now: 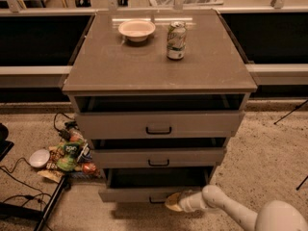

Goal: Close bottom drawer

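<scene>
The bottom drawer (139, 194) stands pulled out at the foot of the desk (144, 66). The end effector (174, 201) sits against the drawer's front, right of the handle (156, 201) (released or clenched, I cannot tell). Best to push level, straight toward the desk, near the front's centre, so the tray doesn't skew.

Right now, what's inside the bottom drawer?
The bottom drawer is open; the part that shows is dark, with nothing visible in it. Its back is hidden under the middle drawer. The gripper sits at its front.
</scene>
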Tool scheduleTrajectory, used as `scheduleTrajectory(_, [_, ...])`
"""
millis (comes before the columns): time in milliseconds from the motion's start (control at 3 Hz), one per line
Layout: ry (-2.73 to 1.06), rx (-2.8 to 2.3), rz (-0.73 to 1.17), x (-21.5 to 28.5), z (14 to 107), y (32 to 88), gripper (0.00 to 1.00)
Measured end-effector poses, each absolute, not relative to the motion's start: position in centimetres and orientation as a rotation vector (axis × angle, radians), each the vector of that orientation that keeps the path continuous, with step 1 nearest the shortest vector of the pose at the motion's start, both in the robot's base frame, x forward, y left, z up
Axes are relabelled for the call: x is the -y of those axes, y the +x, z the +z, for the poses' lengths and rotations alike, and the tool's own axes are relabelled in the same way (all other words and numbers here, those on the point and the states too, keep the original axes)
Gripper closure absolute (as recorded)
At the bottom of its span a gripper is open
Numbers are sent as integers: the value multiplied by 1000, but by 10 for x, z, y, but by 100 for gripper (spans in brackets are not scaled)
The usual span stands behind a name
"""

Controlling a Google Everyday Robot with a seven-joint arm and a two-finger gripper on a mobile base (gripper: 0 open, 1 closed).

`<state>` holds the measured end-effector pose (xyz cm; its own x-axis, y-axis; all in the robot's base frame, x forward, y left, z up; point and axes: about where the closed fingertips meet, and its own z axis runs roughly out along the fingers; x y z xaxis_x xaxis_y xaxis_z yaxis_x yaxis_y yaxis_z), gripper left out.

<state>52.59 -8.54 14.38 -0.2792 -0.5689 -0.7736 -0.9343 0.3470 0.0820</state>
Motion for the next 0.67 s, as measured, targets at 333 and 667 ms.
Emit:
scheduleTrajectory(333, [-1306, -1959, 723, 87, 146, 537, 100])
scheduleTrajectory(667, [-1281, -1964, 685, 103, 152, 587, 100])
